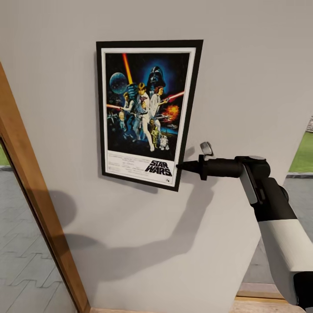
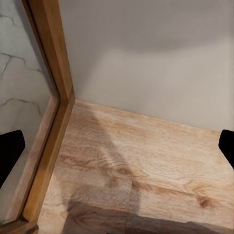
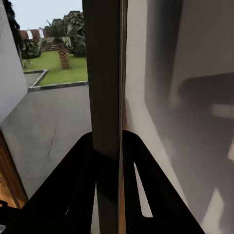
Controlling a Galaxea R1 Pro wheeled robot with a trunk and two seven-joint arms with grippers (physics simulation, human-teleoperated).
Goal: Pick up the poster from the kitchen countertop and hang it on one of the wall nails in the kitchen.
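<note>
At the far left of my head view ran a wooden door frame point(image 1: 32, 204), and my left wrist camera looked down on wood flooring point(image 2: 141, 170), with the left gripper's point(image 2: 117, 148) 2 fingertips point(image 2: 10, 148) spread wide and holding nothing. The poster point(image 1: 145, 111) sat with its right edge off the light-grey wall point(image 1: 243, 87), slightly tilted. The right gripper point(image 1: 179, 166) was clamped on the poster's lower right edge, both fingers point(image 3: 80, 185) pressed against the frame seen edge-on.

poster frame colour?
Thin black frame with a white border inside, on the upright rectangular Star Wars poster. Best in the head view.
</note>
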